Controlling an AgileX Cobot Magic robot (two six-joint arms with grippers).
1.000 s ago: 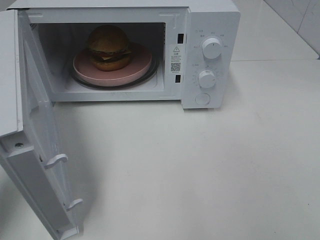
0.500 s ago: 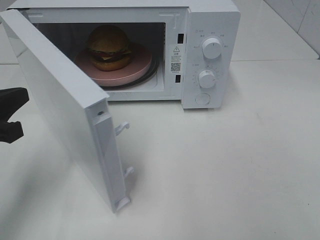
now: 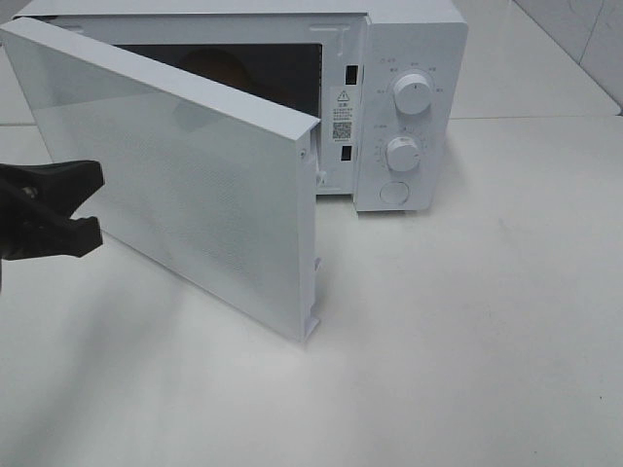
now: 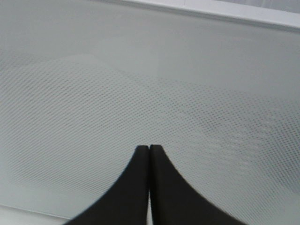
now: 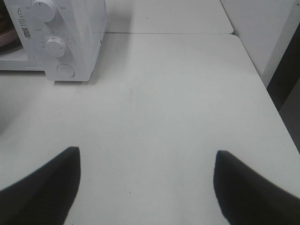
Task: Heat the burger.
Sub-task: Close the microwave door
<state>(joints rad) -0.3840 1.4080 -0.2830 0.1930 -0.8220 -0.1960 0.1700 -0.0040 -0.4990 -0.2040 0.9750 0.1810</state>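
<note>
Left gripper (image 4: 149, 149) pressed together at half-shut white mesh-fronted microwave door (image 3: 195, 195), round brown-bun burger (image 3: 216, 64) probably dim inside; it may slide off smooth panel, no latch; right gripper (image 5: 147, 152) spread

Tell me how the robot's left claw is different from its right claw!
The left claw is shut, its fingers pressed together; the right claw is wide open. The left claw points at the microwave door from close up; the right claw points at the white table, away from the door. Both are black, and neither holds anything.
</note>
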